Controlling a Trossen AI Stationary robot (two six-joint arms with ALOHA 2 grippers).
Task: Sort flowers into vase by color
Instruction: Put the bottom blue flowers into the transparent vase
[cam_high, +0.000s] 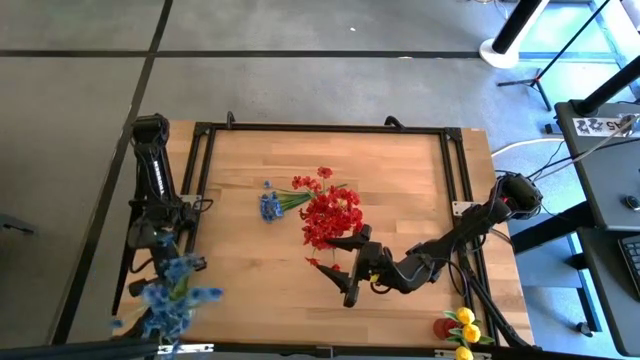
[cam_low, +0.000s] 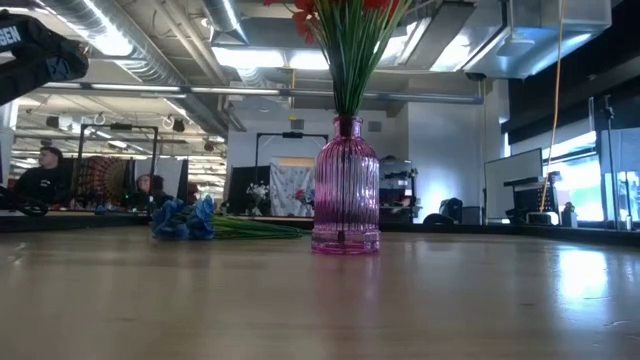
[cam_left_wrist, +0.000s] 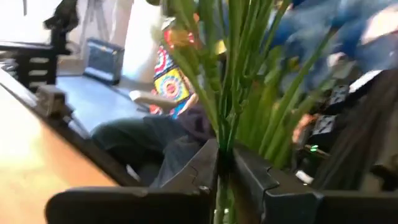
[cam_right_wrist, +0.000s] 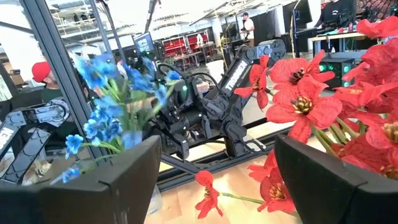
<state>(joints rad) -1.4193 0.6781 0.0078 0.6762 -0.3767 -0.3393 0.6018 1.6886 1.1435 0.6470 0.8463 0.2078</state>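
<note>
Left gripper (cam_high: 170, 262) at eight o'clock on the table (cam_high: 400, 180), just off its edge, pinching the green stems of a blue bunch (cam_high: 172, 300); blossoms fanning out past the table's near corner. In the left wrist view, stems (cam_left_wrist: 227, 118) clamped between the two dark fingers (cam_left_wrist: 261, 186), blooms above blurred, probably the same blue ones.

Right gripper (cam_high: 352, 268) at five o'clock, high over the wood, jaws spread wide, nothing between them. In the right wrist view, fingers (cam_right_wrist: 112, 186) wide apart, red blooms (cam_right_wrist: 305, 99) close in front on one side, one red sprig (cam_right_wrist: 208, 193) drooping above the wood between them.

Red flowers (cam_high: 330, 215) standing in a vase at centre, just beside the right gripper at its eleven o'clock. In the low view, vase (cam_low: 345, 190) pink, ribbed glass, upright, green stems rising from its neck.

One blue sprig (cam_high: 270, 203) lying flat at ten o'clock from the vase, near it but apart, stem pointing toward the vase.

Yellow flowers (cam_high: 463, 325) at five o'clock, on the table's near right corner.

People (cam_low: 45, 180) seated in the room behind.
</note>
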